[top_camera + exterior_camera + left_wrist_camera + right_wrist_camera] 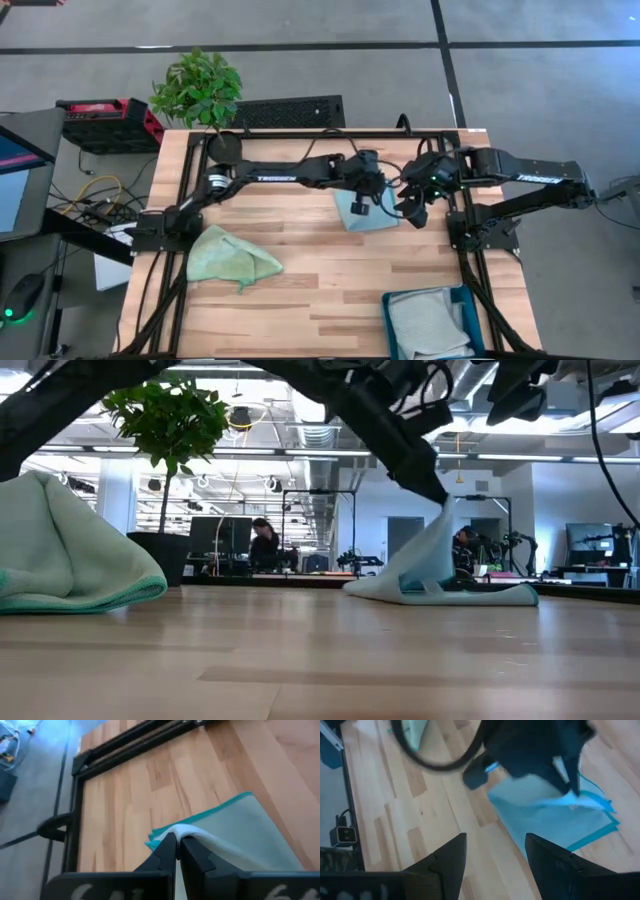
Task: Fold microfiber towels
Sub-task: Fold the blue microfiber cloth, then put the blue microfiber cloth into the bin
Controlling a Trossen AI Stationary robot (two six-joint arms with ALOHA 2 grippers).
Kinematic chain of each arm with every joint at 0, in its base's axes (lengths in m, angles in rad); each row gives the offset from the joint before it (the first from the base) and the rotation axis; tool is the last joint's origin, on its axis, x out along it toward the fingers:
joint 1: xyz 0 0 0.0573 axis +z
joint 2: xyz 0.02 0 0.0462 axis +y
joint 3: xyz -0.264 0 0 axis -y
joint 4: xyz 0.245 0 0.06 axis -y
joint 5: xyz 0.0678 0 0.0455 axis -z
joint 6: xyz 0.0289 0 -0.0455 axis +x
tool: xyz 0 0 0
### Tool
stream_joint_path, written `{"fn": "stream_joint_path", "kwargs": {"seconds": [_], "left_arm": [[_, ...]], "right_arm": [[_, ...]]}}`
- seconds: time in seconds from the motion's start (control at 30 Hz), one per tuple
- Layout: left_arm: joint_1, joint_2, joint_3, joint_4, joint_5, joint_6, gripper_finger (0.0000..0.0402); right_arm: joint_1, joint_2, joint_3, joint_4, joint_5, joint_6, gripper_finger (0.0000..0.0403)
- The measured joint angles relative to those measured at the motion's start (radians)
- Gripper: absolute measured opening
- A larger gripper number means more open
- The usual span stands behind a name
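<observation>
The desk (330, 270) is pale wood in butcher-block strips of light and darker tan, framed by black rails — and both arms are black, as are the left gripper (176, 851) and right gripper (495, 851). The blue towel (362, 210) is light blue with a brighter teal edge; the green towel (232, 257) is pale mint green. A grey towel (425, 325) lies in the teal bin (388, 322) — behind the desk, a plant (197, 88) shows deep green leaves.
</observation>
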Motion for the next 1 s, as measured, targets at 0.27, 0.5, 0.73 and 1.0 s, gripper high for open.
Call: {"fn": "stream_joint_path", "kwargs": {"seconds": [0.27, 0.5, 0.73, 1.0], "left_arm": [[-0.017, 0.101, 0.104, -0.046, 0.010, -0.017, 0.0010], [-0.035, 0.102, 0.106, -0.042, 0.023, 0.015, 0.0033], [-0.034, 0.102, 0.106, -0.037, 0.071, -0.014, 0.0084], [-0.032, 0.102, 0.106, -0.031, 0.030, -0.051, 0.0140]], "right_arm": [[0.000, 0.000, 0.000, -0.019, 0.003, 0.000, 0.0225], [0.000, 0.000, 0.000, -0.027, 0.000, 0.000, 0.0225], [0.000, 0.001, 0.000, -0.027, 0.002, 0.000, 0.0225], [-0.001, 0.001, 0.000, -0.055, 0.002, 0.000, 0.0225]]}}
